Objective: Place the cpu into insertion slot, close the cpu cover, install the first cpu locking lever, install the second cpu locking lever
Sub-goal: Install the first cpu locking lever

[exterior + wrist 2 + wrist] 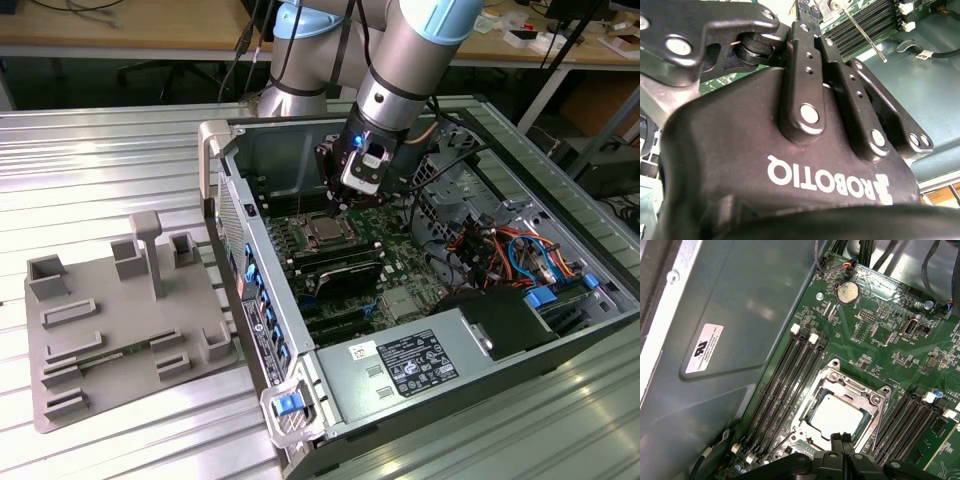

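The cpu (833,415) lies flat in the insertion slot (816,390) on the green board, its silver top showing. The cpu cover (875,401), a silver frame, lies down around the chip. In the exterior view the cpu (325,232) sits just below my gripper (336,208), which hangs close above the socket's edge. My gripper (840,438) is shut, its black fingertips (835,441) together with nothing between them. A thin metal locking lever (866,36) runs slanted past the fingers (801,60) in the second wrist view.
The open computer case (240,230) lies on a slatted metal table. Long black memory slots (785,385) flank the socket on both sides. Cables (500,250) and drive bays fill the exterior view's right. A grey fixture tray (110,330) stands at the exterior view's left.
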